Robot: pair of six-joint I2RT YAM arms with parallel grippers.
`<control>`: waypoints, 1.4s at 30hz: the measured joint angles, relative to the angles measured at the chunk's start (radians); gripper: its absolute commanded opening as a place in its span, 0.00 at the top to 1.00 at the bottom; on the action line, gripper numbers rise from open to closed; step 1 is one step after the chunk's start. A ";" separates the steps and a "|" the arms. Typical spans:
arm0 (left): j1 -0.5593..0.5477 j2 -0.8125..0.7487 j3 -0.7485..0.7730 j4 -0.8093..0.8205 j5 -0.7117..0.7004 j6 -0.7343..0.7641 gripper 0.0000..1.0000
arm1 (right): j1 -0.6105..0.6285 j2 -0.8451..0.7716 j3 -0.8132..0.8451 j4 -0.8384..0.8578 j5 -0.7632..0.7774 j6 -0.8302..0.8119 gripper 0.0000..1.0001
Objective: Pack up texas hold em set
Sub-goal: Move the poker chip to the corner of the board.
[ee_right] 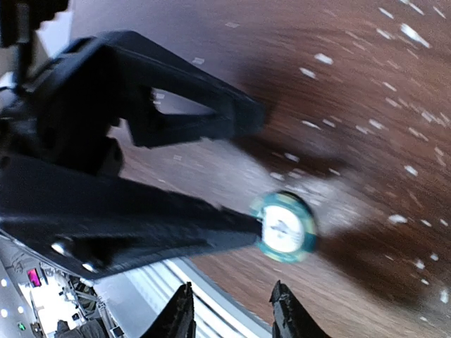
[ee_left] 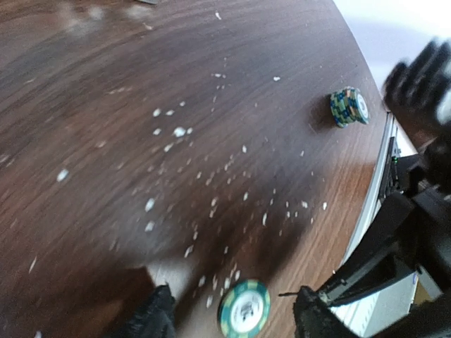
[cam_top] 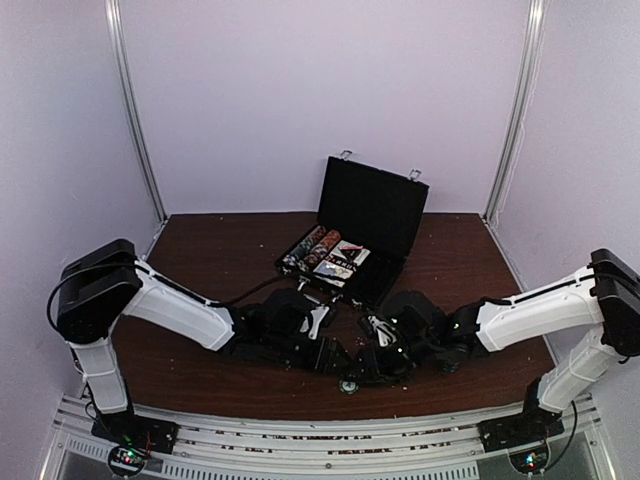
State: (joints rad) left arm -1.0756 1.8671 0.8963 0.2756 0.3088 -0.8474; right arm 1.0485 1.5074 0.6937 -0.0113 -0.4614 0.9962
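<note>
**No readable markings**

You get no legible text, number or brand in any view. The green-edged chip [ee_left: 244, 308] has a white centre with dark print, but it is too blurred to make out. The printed card box [cam_top: 343, 262] in the open case [cam_top: 372, 205] is too small to read.

The tabletop [ee_left: 106, 141] was dark brown woodgrain, flecked white. The lone chip [ee_left: 244, 308] was green with a white centre, the chip stack [ee_left: 347, 106] striped green-blue, the case [cam_top: 370, 205] black.
</note>
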 measured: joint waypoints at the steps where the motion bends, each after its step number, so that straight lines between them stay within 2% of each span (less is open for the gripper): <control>1: -0.001 0.020 0.016 0.004 0.006 0.007 0.49 | 0.000 -0.008 -0.019 0.000 0.007 0.010 0.62; 5: -0.013 0.069 0.046 0.018 0.031 0.030 0.61 | -0.001 -0.046 -0.097 0.005 0.023 0.054 0.63; 9: -0.036 0.078 0.046 0.017 0.065 0.041 0.67 | 0.000 -0.103 -0.185 0.046 0.024 0.116 0.64; 17: -0.090 0.079 0.014 0.052 0.130 0.043 0.69 | 0.005 -0.161 -0.299 0.142 -0.008 0.235 0.63; 28: -0.131 0.091 0.000 0.108 0.170 0.022 0.70 | 0.084 -0.194 -0.385 0.243 -0.085 0.414 0.60; 42: -0.150 0.097 0.004 0.126 0.161 0.011 0.70 | 0.133 -0.172 -0.430 0.335 -0.010 0.632 0.61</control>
State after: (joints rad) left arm -1.2251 1.9640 0.9005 0.4011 0.4702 -0.8360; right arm 1.1812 1.3354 0.2642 0.3241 -0.4713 1.6283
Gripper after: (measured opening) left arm 0.296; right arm 0.394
